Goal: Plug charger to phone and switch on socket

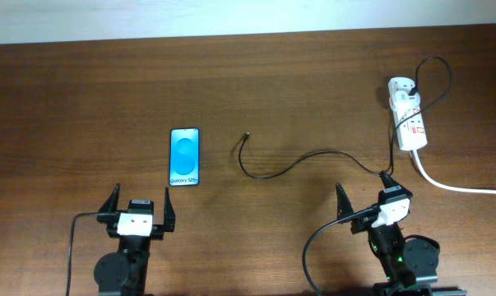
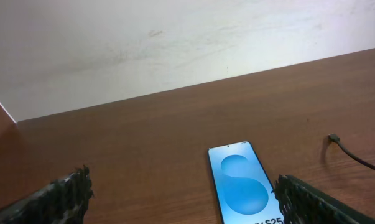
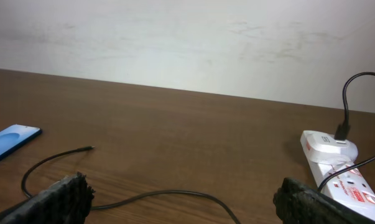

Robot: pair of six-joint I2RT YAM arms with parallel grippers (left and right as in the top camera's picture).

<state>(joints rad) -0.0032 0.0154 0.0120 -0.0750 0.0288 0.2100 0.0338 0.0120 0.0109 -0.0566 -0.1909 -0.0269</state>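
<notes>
The phone (image 1: 185,156) lies flat on the table, blue screen up; it also shows in the left wrist view (image 2: 242,183) and at the left edge of the right wrist view (image 3: 8,142). The charger cable (image 1: 290,167) runs from its loose tip (image 1: 245,136) across the table to the white plug adapter (image 1: 400,86) in the socket strip (image 1: 410,115). The tip shows in the left wrist view (image 2: 333,137) and the right wrist view (image 3: 87,148). My left gripper (image 1: 141,207) is open and empty, just in front of the phone. My right gripper (image 1: 365,197) is open and empty, over the cable's middle.
The strip's thick white cord (image 1: 461,188) leads off the right edge. A pale wall (image 3: 187,43) stands behind the table's far edge. The strip and adapter show at the right of the right wrist view (image 3: 336,165).
</notes>
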